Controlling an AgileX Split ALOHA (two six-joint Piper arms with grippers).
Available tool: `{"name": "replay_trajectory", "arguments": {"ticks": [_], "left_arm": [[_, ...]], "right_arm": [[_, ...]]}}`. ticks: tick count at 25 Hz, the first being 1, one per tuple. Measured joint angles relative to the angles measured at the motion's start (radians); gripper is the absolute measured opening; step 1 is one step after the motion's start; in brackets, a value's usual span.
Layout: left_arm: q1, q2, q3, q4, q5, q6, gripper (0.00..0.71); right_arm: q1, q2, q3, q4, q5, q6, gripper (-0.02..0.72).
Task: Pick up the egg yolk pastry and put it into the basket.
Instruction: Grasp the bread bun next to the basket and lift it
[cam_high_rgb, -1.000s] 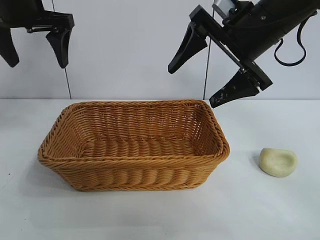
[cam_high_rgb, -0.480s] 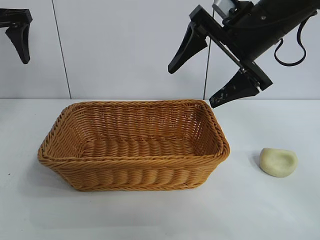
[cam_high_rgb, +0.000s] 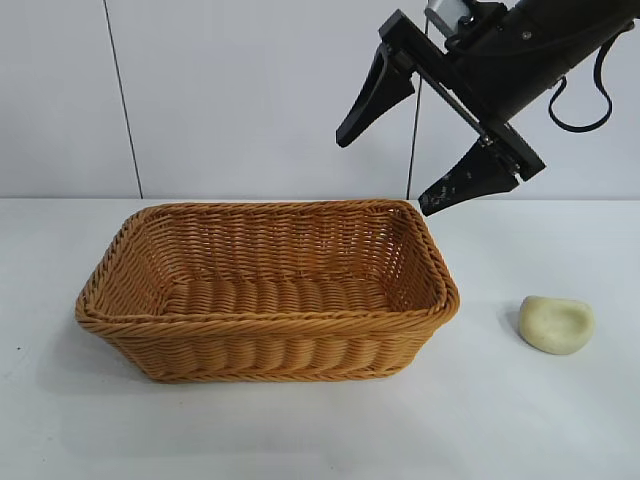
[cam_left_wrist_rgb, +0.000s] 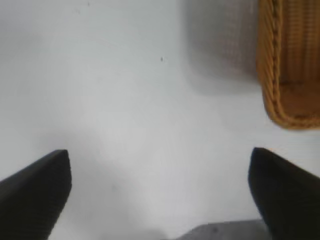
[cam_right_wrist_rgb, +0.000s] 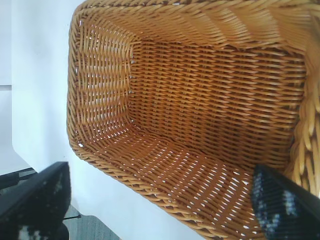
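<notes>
white surface (cam_high_rgb: 300, 430) against a pale panelled wall. left hand (cam_left_wrist_rgb: 160, 192), seen only from its own wrist, hangs over bare surface just beside one basket corner, fingers spread wide. basket (cam_high_rgb: 265, 288), woven, golden-brown, sits left of centre. right hand (cam_high_rgb: 430, 145) hangs above the basket's far right corner, fingers spread wide, holding nothing. egg yolk pastry (cam_high_rgb: 556, 324) lies on the surface right of the basket, apart from it.

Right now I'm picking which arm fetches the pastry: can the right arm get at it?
Probably yes: the right end effector hangs open above the basket's right end, and the egg yolk pastry lies uncovered on bare table.
</notes>
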Motion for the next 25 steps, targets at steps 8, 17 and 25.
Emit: {"name": "replay_trajectory", "arguments": {"ticks": [8, 17, 25], "left_arm": [[0.000, -0.400, 0.313, -0.021, -0.143, 0.000, 0.692], [0.000, -0.696, 0.361, -0.022, -0.153, 0.000, 0.692], [0.000, -0.854, 0.361, -0.026, -0.152, 0.000, 0.692]], "right_arm": [[0.000, 0.000, 0.000, 0.000, 0.001, 0.000, 0.696], [0.000, 0.000, 0.000, 0.000, 0.014, 0.000, 0.696], [0.000, 0.000, -0.001, 0.000, 0.015, 0.000, 0.696]]}}
